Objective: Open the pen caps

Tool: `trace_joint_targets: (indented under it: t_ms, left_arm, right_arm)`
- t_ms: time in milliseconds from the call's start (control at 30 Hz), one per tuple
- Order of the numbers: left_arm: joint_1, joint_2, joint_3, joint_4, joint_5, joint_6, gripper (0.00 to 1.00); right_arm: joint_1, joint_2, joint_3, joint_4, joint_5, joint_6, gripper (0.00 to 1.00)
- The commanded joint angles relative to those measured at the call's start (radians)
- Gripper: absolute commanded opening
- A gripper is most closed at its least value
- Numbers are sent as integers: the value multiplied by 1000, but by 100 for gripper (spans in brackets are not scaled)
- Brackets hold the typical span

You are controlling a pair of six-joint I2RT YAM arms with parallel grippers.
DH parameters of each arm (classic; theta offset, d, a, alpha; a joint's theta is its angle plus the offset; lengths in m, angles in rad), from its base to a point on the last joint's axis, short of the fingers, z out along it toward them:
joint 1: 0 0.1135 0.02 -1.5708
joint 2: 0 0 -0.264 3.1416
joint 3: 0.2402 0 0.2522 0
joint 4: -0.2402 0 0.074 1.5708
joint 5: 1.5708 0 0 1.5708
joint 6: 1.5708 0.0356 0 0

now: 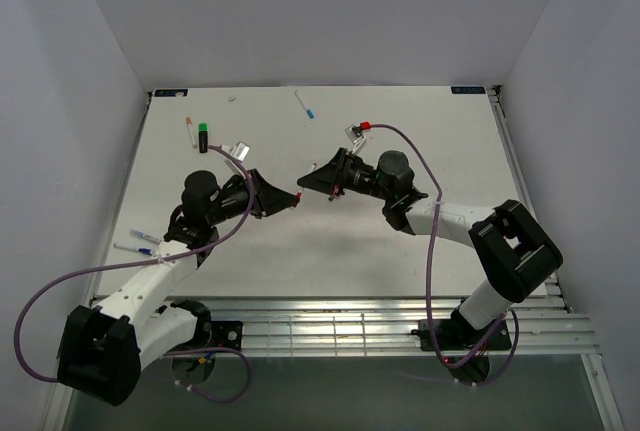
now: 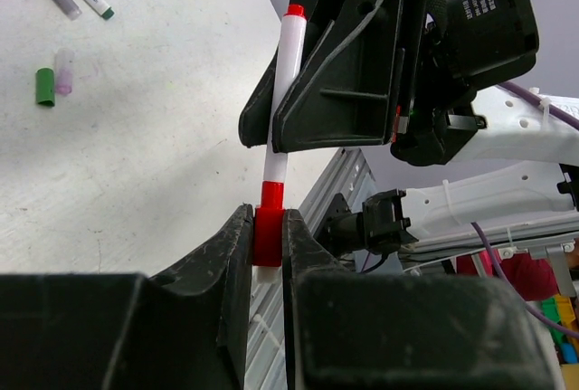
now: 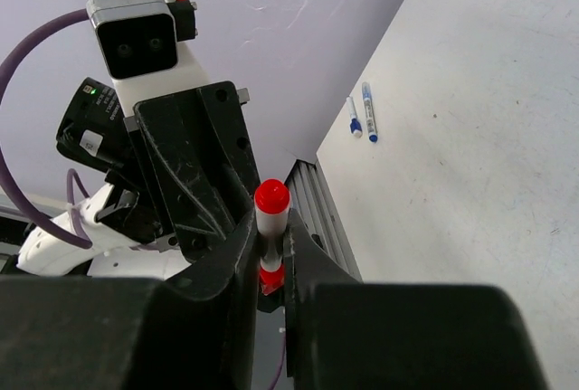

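Robotics lab, white booth, bolted arms

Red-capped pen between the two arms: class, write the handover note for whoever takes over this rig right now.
Left pincer: shut on the red cap.
Right pincer: shut on the white-barrelled pen.
The pen is held above the table, cap not yet off.
Done: a green cap and a pale cap lie loose on the table.
To do: pull the arms apart to free the red cap, then check the black marker and blue-tipped pen.
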Motion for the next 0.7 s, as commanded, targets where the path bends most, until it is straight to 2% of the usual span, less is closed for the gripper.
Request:
trace_joint_targets:
  t_ms: [0,67,100,200,300,400,500,600,667]
  left_arm:
    - [-10,11,23,22,59,4,2]
    - [-10,9,19,22,56,2,16]
    - [-10,9,17,22,52,4,31]
    - [-10,11,11,22,49,7,50]
    - [-10,9,11,20,44,10,57]
    - [-10,9,14,20,47,13,56]
    - [-10,14,16,19,55,16,52]
    - [-11,18,10,19,67,18,43]
    - [-10,21,3,17,78,16,33]
  right_arm:
    - [19,2,14,72,15,-11,8]
    - [19,-10,11,67,15,-12,8]
    - [19,-13,13,63,14,-15,8]
    - [19,-21,17,44,14,-20,8]
    - [18,-22,27,35,12,-22,8]
    - [19,-21,25,34,12,-23,8]
    - [18,-27,24,30,18,-23,8]
    - [18,-27,27,30,18,-22,8]
    - [19,-27,28,30,20,-23,8]
